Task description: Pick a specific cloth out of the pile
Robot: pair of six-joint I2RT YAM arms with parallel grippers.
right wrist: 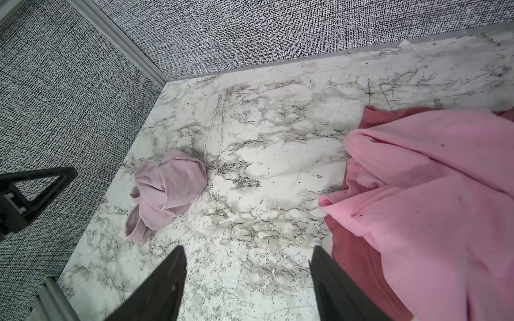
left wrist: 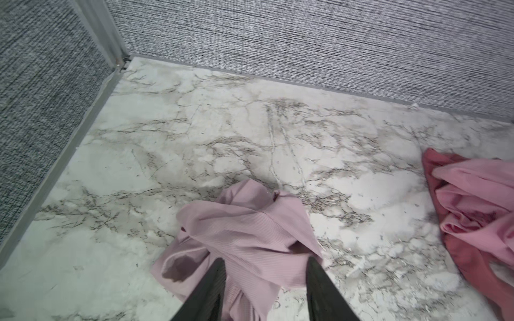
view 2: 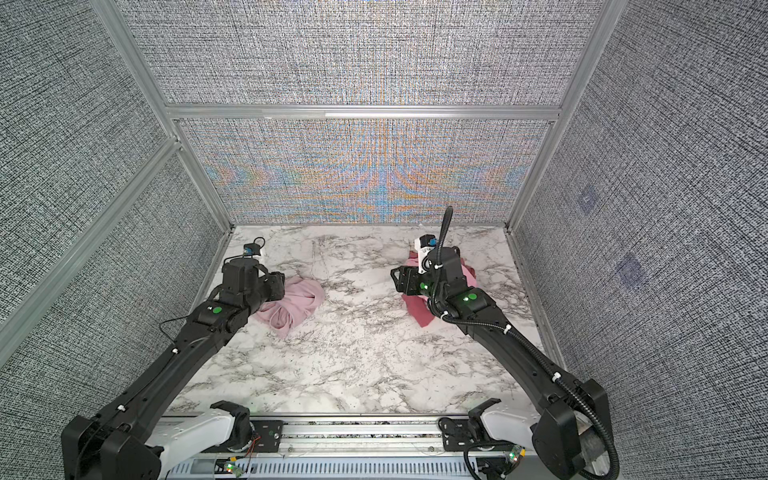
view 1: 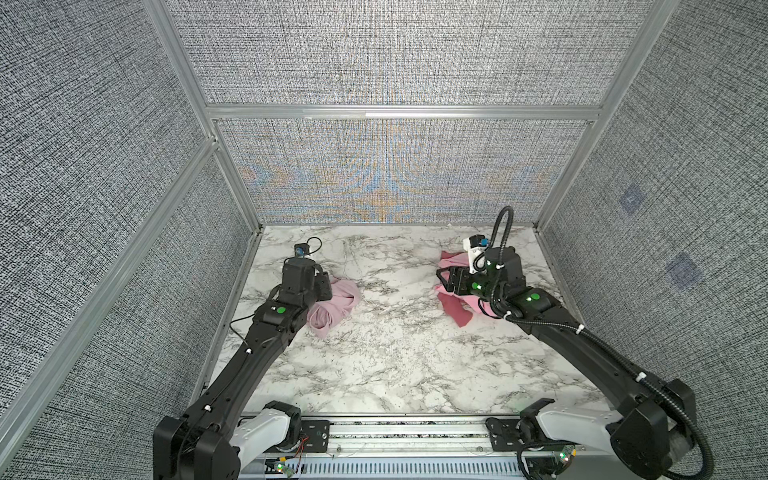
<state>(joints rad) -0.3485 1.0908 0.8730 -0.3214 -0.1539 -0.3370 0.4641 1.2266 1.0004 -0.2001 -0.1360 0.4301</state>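
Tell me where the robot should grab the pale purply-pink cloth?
Probably pinch the raised fold in the middle of the mauve-pink cloth, coming down from above with the open left gripper. The cloth bunches up there; its edges lie flat on the marble table.

Bench (view 1: 395, 353): white marble-pattern top, grey veins, dark specks scattered. Back wall (view 1: 395, 54), left wall (view 1: 83, 187), right wall (view 1: 685, 145): grey woven-texture panels, closing bench in on three sides. Aluminium frame (view 1: 399, 112): horizontal bar across back wall, uprights at corners. Two faint bluish square patches (view 1: 631, 199) on right wall. Slotted metal rail (view 1: 407, 432) along bench's near edge.
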